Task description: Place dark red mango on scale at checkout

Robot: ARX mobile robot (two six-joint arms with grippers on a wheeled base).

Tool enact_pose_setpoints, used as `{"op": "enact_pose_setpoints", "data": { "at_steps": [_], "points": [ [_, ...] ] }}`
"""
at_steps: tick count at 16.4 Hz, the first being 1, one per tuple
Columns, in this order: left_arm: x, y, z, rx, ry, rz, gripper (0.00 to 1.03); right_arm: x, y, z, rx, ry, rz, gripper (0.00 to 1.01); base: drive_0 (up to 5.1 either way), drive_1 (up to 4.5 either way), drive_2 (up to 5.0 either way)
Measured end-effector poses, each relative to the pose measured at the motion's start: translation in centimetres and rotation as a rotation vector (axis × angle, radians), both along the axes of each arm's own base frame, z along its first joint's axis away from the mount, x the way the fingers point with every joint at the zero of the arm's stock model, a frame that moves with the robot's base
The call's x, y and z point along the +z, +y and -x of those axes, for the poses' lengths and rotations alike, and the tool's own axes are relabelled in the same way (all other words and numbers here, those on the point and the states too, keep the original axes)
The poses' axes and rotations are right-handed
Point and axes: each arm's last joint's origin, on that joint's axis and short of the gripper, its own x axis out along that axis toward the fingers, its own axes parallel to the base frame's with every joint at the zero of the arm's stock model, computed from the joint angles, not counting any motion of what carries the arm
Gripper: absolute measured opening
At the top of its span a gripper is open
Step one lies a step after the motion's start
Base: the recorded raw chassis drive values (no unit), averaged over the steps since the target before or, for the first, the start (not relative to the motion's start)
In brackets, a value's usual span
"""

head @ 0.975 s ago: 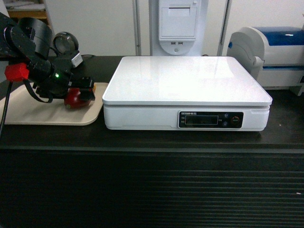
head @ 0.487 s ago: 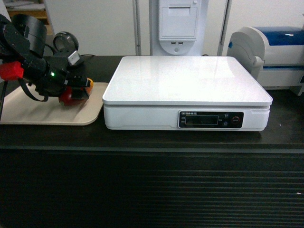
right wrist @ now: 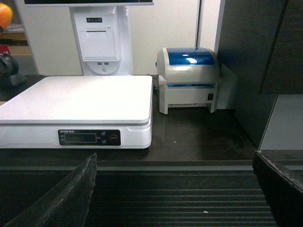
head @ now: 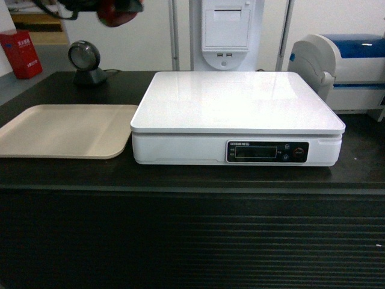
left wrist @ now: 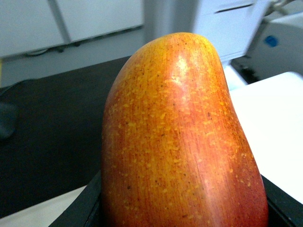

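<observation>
Mango [left wrist: 180,142] now high above tray [head: 66,129], clamped in left gripper [head: 114,7].

The left gripper [head: 117,7] is raised high at the far left, cut by the top edge of the head view, so only its dark lower part shows. Its jaws are clamped on the dark red mango [left wrist: 180,137], which fills the left wrist view, with the black fingers [left wrist: 83,208] showing at the bottom on either side of the fruit. The right gripper [right wrist: 175,189] sits low and near, level, its two dark fingers [right wrist: 61,196] spread wide apart with nothing between them.
</observation>
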Motion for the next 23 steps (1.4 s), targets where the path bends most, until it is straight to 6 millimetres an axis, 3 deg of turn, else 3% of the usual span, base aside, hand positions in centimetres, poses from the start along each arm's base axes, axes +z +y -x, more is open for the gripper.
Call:
{"op": "enact_pose_setpoints", "data": {
  "at_steps": [2, 3, 4, 6, 8, 11, 14, 23],
  "points": [
    [0.1, -4.1, 0.8, -0.078, 0.006, 0.024, 0.61, 0.0, 0.0, 0.0, 0.0, 0.0, 0.0, 0.98, 0.0, 0.0, 0.0],
    [-0.9, -7.6, 1.4, -0.144, 0.031, 0.024, 0.61, 0.0, 0.0, 0.0, 0.0, 0.0, 0.0, 0.98, 0.0, 0.0, 0.0],
    [-1.7, -9.8, 1.9, -0.184, 0.051, 0.021, 0.61, 0.0, 0.0, 0.0, 0.0, 0.0, 0.0, 0.98, 0.0, 0.0, 0.0],
    [-2.7, -13.4, 2.9, -0.24, 0.078, 0.021, 0.61, 0.0, 0.0, 0.0, 0.0, 0.0, 0.0, 0.98, 0.0, 0.0, 0.0],
    [-3.8, -15.6, 3.6, -0.255, 0.118, 0.022, 0.61, 0.0, 0.0, 0.0, 0.0, 0.0, 0.0, 0.98, 0.0, 0.0, 0.0],
    [-6.6, -17.1, 3.2, -0.2, 0.232, 0.036, 0.61, 0.0, 0.0, 0.0, 0.0, 0.0, 0.0, 0.98, 0.0, 0.0, 0.0],
    [-8.2, -17.8, 2.5, -0.122, 0.319, 0.059, 0.61, 0.0, 0.0, 0.0, 0.0, 0.0, 0.0, 0.98, 0.0, 0.0, 0.0],
    [-7.8, -18.5, 0.8, 0.121, 0.399, 0.129, 0.61, 0.0, 0.0, 0.0, 0.0, 0.0, 0.0, 0.98, 0.0, 0.0, 0.0]
  ]
}}
